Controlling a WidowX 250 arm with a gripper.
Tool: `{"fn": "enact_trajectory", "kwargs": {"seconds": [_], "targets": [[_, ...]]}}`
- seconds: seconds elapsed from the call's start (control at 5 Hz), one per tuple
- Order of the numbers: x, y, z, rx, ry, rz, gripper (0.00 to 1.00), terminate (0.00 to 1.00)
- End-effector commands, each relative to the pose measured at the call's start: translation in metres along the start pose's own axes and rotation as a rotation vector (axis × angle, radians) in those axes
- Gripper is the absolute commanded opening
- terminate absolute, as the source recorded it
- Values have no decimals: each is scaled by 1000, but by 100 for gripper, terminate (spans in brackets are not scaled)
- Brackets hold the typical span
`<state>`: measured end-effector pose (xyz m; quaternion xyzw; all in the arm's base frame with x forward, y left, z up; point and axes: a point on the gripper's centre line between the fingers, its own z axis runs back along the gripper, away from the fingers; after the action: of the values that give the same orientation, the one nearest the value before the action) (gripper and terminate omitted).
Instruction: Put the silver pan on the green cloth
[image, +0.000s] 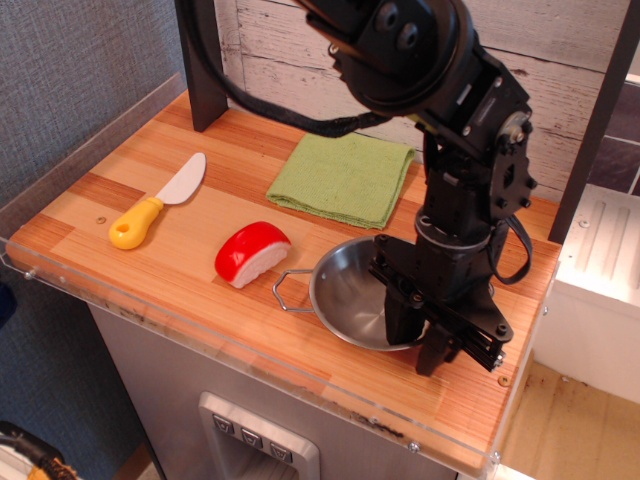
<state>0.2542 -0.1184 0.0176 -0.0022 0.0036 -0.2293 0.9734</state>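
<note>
The gripper (418, 338) pinches the silver pan (358, 300) by its near rim, fingers clamped there; next job looks like lifting it over to the green cloth (342, 175) beyond.

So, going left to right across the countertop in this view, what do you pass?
Yellow-handled knife → red-and-white toy → silver pan → gripper, closed on the pan's right rim. The green cloth lies farther back, overlapping toy and pan sideways, so it is left out.
</note>
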Motion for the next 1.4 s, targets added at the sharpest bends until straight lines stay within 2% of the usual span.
{"fn": "enact_trajectory", "kwargs": {"seconds": [0.0, 0.2, 0.4, 0.6, 1.0, 1.2], "targets": [[-2, 1, 5, -25, -4, -43, 0, 0], [-1, -5, 30, -20, -67, -133, 0, 0], [2, -5, 67, 8, -144, -206, 0, 0], [15, 17, 88, 55, -165, -185, 0, 0], [48, 80, 90, 88, -137, -75, 0, 0], [57, 101, 77, 94, -96, -44, 0, 0]]}}
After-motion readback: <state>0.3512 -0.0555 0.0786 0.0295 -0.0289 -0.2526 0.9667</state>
